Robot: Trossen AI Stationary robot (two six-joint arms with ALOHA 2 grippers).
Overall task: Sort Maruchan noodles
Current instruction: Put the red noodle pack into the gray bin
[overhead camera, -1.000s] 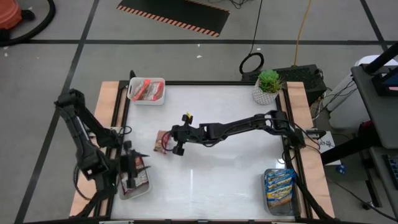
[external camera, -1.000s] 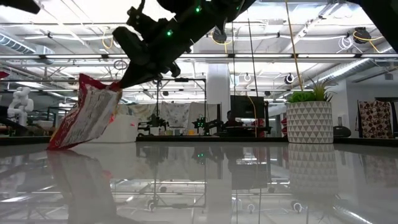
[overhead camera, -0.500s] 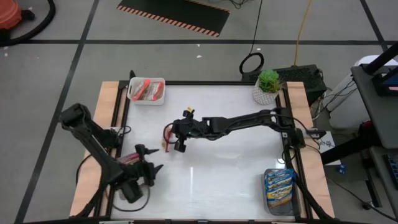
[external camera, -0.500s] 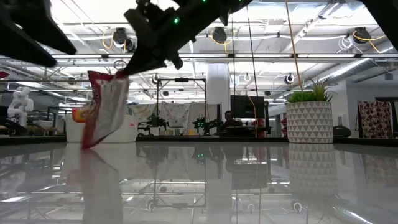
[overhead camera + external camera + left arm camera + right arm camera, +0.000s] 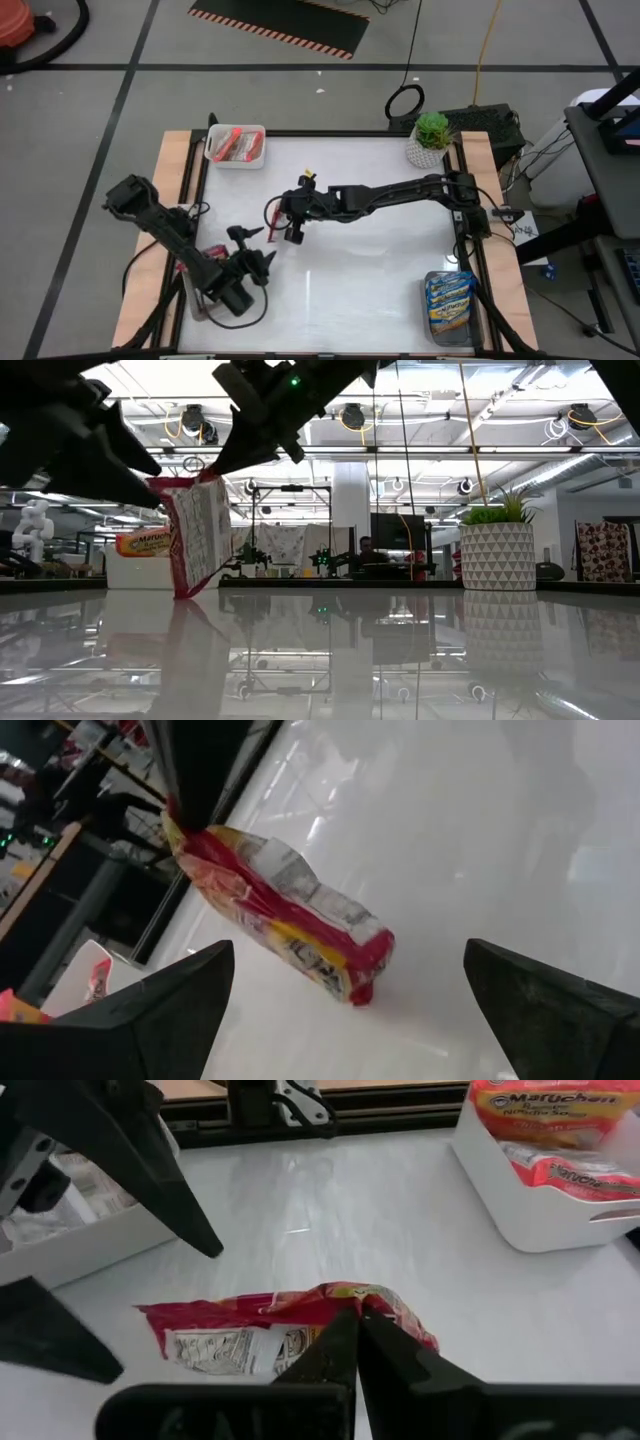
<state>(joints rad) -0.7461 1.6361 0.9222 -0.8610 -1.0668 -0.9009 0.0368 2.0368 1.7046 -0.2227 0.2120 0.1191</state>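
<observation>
A dark red Maruchan packet (image 5: pixel 198 535) with yellow print hangs from my right gripper (image 5: pixel 283 225), which is shut on it near the table's middle left. In the high view the packet (image 5: pixel 270 215) shows edge-on. My left gripper (image 5: pixel 254 248) is open, just near and left of the packet, with its fingers pointing at it. In the left wrist view the packet (image 5: pixel 290 920) lies ahead between my spread fingers (image 5: pixel 180 1010) without touching them. My right gripper pinches the packet's upper edge (image 5: pixel 372 1298) between its two shut fingers (image 5: pixel 335 1350), coming from above and slanting from the table's right. The packet hangs below the fingers, upright and a little crumpled. I cannot tell whether its lower corner (image 5: pixel 360 992) touches the table.
A white bin (image 5: pixel 214 160) at the far left holds orange-red packets (image 5: pixel 545 1140). A clear bin (image 5: pixel 430 318) at the near right holds blue packets (image 5: pixel 448 298). A bin (image 5: pixel 195 305) at the near left sits under the left arm. A potted plant (image 5: pixel 431 135) stands at the far right corner.
My right gripper has risen and moved slightly toward the far edge. The packet has gone from leaning with its lower edge on the table to hanging upright. My left gripper has left the near-left bin and swung right, toward the packet.
</observation>
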